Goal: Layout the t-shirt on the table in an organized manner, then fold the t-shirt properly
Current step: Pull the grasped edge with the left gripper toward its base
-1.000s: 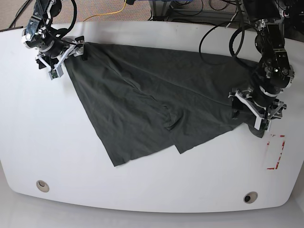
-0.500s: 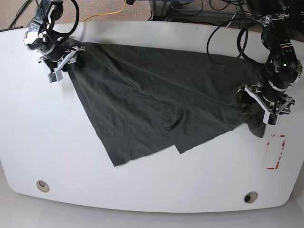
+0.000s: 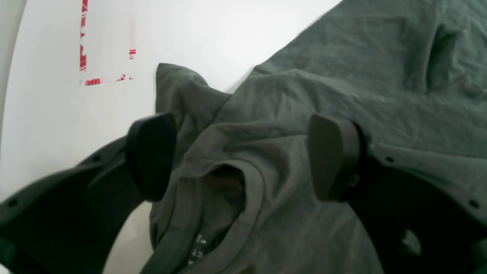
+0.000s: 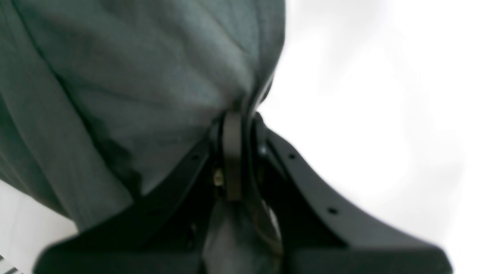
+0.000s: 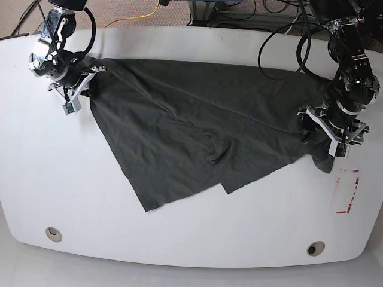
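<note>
- Right pincer [image 4: 234, 125]: jaws pressed together on a bunched corner of the t-shirt [image 5: 203, 128], at the far corner of the cloth in the base view [image 5: 81, 89].
- Left pincer [image 3: 239, 156]: jaws wide apart, straddling the collar end of the t-shirt [image 3: 289, 114] without clamping it; one dark pad [image 3: 152, 152] hangs over bare table beside the cloth, the other [image 3: 331, 156] over the fabric.
- Collar [image 3: 243, 205]: ribbed round neck opening lies between the pads, with white print showing inside it.
- T-shirt: dark grey, spread wrinkled across the middle of the table [image 5: 179, 239], stretched between the two pincers, its lower edges forming two points toward the near side.
- Red tape rectangle [image 5: 347, 191]: on the table just beyond the t-shirt's end under the left pincer [image 5: 329, 134].
</note>
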`<act>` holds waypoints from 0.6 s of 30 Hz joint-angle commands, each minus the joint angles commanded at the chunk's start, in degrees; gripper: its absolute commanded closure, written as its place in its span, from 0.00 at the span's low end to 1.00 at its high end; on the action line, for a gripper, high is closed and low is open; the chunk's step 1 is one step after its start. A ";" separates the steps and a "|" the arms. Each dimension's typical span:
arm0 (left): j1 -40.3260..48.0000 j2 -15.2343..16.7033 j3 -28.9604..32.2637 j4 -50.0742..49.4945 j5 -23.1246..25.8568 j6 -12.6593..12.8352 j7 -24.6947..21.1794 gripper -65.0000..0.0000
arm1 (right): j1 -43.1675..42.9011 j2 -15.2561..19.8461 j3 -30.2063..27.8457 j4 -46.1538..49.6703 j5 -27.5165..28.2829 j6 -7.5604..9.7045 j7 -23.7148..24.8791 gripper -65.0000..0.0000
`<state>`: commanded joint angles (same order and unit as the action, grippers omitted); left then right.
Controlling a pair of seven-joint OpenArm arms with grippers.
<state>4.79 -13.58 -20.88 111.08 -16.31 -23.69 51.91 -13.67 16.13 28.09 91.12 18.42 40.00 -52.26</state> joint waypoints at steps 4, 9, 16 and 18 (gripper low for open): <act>0.00 0.00 -0.44 0.00 0.00 0.00 0.00 0.21 | -1.85 -0.26 0.09 0.00 0.53 0.00 0.00 0.95; 0.62 0.09 -2.37 0.00 -0.09 0.00 0.26 0.21 | -3.52 -1.76 0.44 0.88 0.26 0.00 0.09 0.95; 4.57 0.44 -6.68 0.09 -0.26 0.00 0.26 0.21 | -5.71 -2.81 0.35 4.31 0.35 0.00 0.09 0.95; 5.45 1.93 -9.67 0.09 -0.26 0.00 0.26 0.21 | -5.80 -2.81 0.35 4.31 0.44 0.00 0.09 0.95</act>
<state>10.24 -11.65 -30.55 111.16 -16.57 -23.69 52.18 -19.47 13.32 28.44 95.43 18.86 40.00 -52.18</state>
